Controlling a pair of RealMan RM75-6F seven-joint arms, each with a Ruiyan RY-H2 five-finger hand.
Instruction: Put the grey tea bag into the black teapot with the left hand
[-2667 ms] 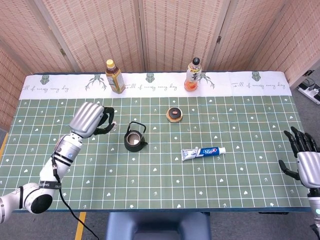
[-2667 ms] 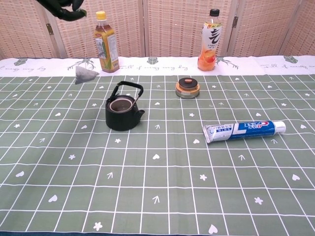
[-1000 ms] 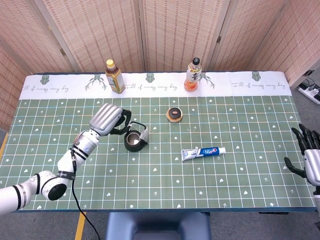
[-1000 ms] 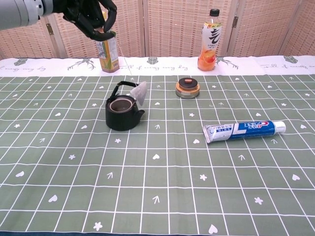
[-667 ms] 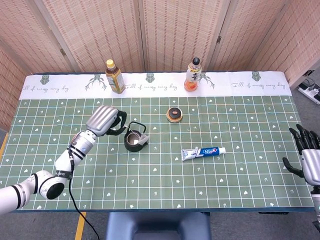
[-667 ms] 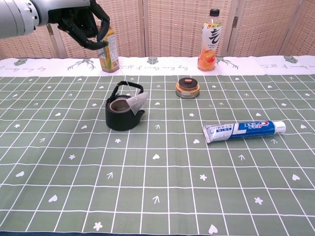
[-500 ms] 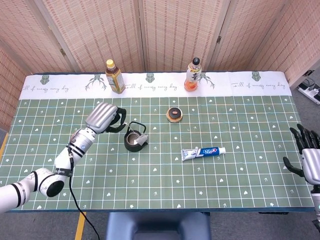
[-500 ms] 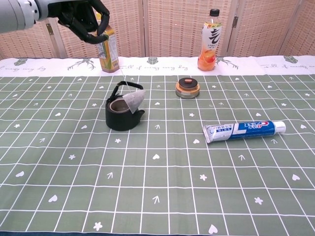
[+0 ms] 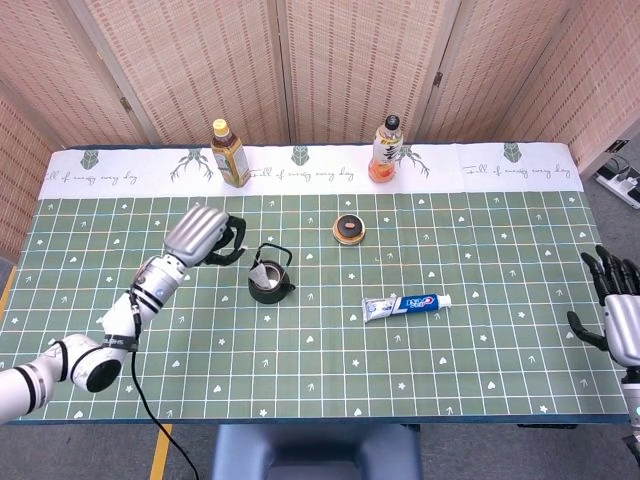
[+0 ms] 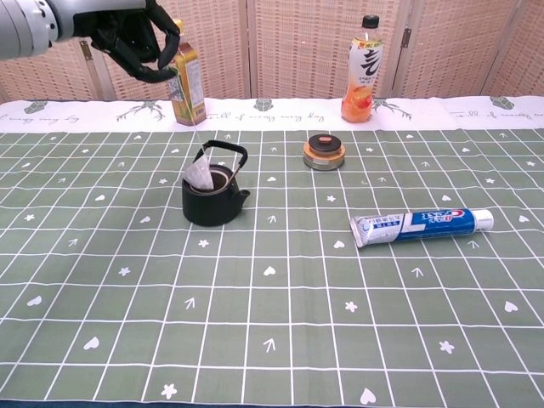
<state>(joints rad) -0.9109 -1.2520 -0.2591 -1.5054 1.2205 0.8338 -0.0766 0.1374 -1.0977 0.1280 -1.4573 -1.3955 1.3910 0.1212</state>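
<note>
My left hand [image 10: 136, 38], in the upper left, pinches the string. The grey tea bag [image 10: 201, 174] hangs down and right of it, at the black teapot's [image 10: 212, 197] rim.

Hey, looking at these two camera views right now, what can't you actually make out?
- The string from the left hand to the grey tea bag: too thin to trace in either view.
- Whether the bag's bottom is inside the black teapot: hidden by the rim, chest view.
- The right hand: outside the chest view.
- Labels on the two bottles: too small.
</note>
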